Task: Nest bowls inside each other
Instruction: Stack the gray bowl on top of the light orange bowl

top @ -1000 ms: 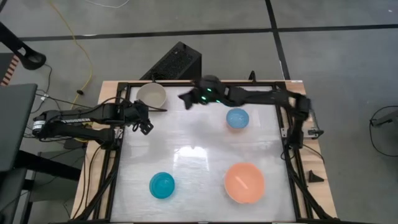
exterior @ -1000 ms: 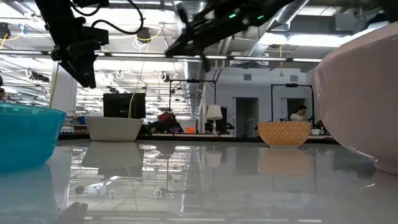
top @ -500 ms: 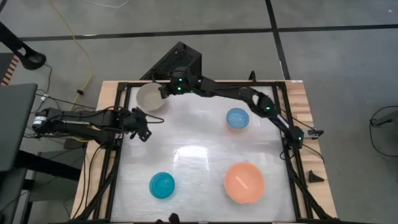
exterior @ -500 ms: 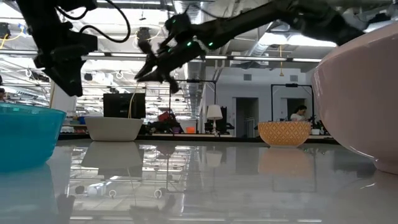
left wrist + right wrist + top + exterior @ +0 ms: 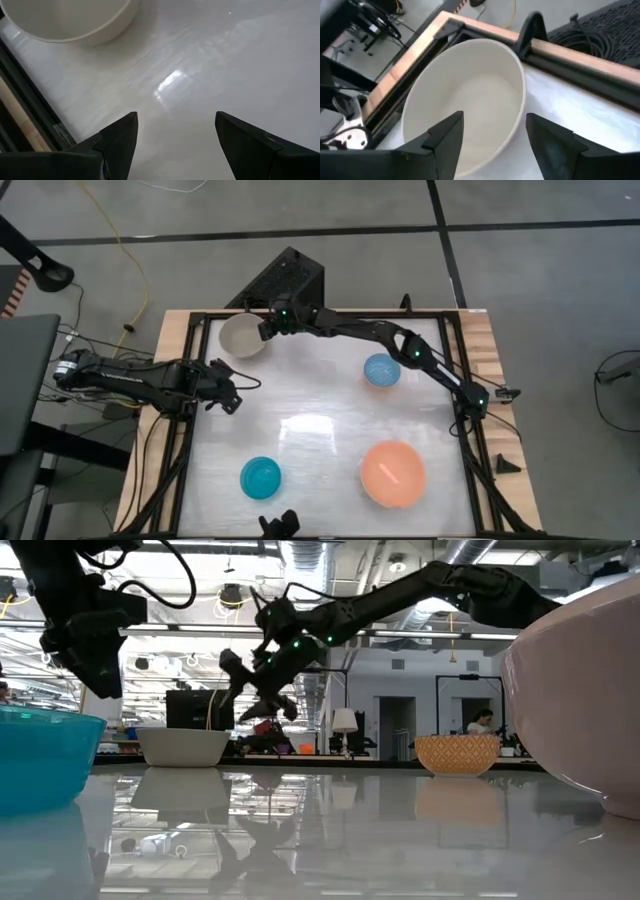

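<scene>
A cream-white bowl (image 5: pixel 243 335) stands on its base in the table's far left corner. My right gripper (image 5: pixel 266 330) hovers open just above the bowl's right rim; in its wrist view the fingers (image 5: pixel 445 137) straddle that rim without touching it. My left gripper (image 5: pixel 175 135) is open over bare table, a little nearer than that bowl (image 5: pixel 75 20). A light blue bowl (image 5: pixel 381 369) sits at the far right, a turquoise bowl (image 5: pixel 261 478) near left, and a salmon-pink bowl (image 5: pixel 393 473) near right.
A black metal frame (image 5: pixel 195 430) borders the white glossy tabletop. A black box (image 5: pixel 290 280) stands just beyond the far edge, behind the cream bowl. In the low view the pink bowl (image 5: pixel 580 700) and the turquoise bowl (image 5: pixel 40 755) loom close at either side.
My right gripper has swung from the far middle toward the far left corner, come down over the cream-white bowl and opened. My left gripper has drawn back a little toward the table's near edge and sunk slightly, staying open. No bowl has moved.
</scene>
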Motion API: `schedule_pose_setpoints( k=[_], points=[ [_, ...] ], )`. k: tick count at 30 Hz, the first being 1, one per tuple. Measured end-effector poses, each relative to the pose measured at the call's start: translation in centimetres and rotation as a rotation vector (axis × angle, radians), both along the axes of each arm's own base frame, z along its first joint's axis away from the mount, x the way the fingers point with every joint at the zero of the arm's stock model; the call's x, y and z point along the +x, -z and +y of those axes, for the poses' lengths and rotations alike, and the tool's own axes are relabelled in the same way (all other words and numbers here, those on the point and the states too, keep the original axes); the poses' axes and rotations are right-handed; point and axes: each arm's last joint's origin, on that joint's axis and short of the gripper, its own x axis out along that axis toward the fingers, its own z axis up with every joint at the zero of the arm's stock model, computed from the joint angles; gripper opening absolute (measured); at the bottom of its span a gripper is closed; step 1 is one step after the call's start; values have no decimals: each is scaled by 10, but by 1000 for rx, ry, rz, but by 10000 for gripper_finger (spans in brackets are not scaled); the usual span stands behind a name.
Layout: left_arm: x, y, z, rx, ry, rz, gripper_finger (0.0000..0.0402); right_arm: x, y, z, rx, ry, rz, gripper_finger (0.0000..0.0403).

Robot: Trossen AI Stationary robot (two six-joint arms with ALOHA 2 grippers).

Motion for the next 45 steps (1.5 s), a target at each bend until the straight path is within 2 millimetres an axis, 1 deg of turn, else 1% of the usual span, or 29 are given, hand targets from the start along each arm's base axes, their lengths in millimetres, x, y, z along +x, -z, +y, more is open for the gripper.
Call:
schedule_pose_setpoints(
  k=[2, 4, 7, 8, 10, 13, 17, 20, 22, 26, 28, 29, 32, 35, 38, 41, 45],
  points=[
    [0, 0, 0, -2, 0, 0, 255, 3, 9, -1, 15, 26, -7, 254],
    [0, 0, 0, -13, 3, 0, 255, 6, 23, -1, 46, 39, 7, 254],
    [0, 0, -1, -28, 2, -2, 255, 6, 35, -1, 84, 67, 31, 250],
    [0, 0, -1, -32, -3, -5, 255, 8, 39, -1, 73, 85, 22, 249],
    [0, 0, -1, -32, -4, -5, 255, 9, 41, 0, 70, 101, 26, 246],
    [0, 0, -1, -32, -4, -5, 255, 11, 51, 0, 96, 116, 31, 240],
    [0, 0, -1, -32, -4, -6, 255, 12, 55, 4, 104, 114, 35, 221],
    [0, 0, -1, -32, -4, -6, 255, 13, 53, 8, 115, 109, 41, 189],
    [0, 0, -1, -32, -3, -6, 255, 14, 53, 9, 125, 90, 32, 159],
    [0, 0, -1, -26, 8, -1, 255, 16, 49, 9, 168, 54, -34, 82],
    [0, 0, -1, -25, 8, -1, 255, 15, 49, 7, 203, 35, -40, 41],
    [0, 0, -1, -24, 7, -1, 255, 15, 49, 5, 216, 31, -49, 31],
    [0, 0, -1, -21, 10, 0, 255, 12, 49, 0, 247, 22, -50, 31],
    [1, 0, -1, -15, 23, -1, 255, 5, 38, -13, 275, 14, -68, 31],
    [2, -1, -1, -6, 30, -10, 255, -10, 14, -28, 261, -17, -60, 31],
    [4, -1, 0, 6, 35, -27, 255, -34, -21, -38, 237, -85, -6, 31],
    [4, -2, 0, 15, 31, -28, 255, -76, -77, -37, 126, -127, 128, 31]
  ],
)
